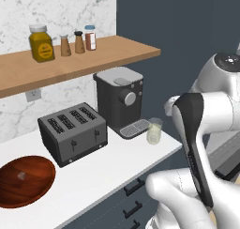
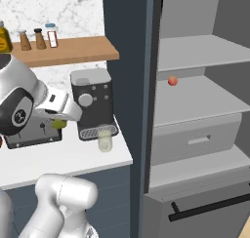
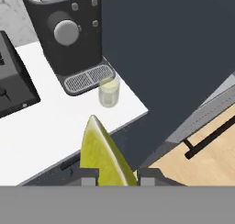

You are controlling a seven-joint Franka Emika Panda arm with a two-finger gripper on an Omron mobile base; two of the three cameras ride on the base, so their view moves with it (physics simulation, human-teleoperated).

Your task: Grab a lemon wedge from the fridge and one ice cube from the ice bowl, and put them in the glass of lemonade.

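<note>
Clamped between our tool's (image 3: 114, 176) fingertips we see the lemon wedge (image 3: 102, 154), held above the tabletop (image 3: 55, 126) edge, short of the glass of lemonade (image 3: 109, 92). That glass stands just in front of the coffee machine (image 3: 69, 35), beside its drip tray.

Gripper (image 3: 114, 177) clamped on the small bright yellow crescent lemon wedge (image 3: 102, 154), held up above and short of the small clear glass of pale lemonade (image 3: 109, 92); white arm elbow bent.
</note>
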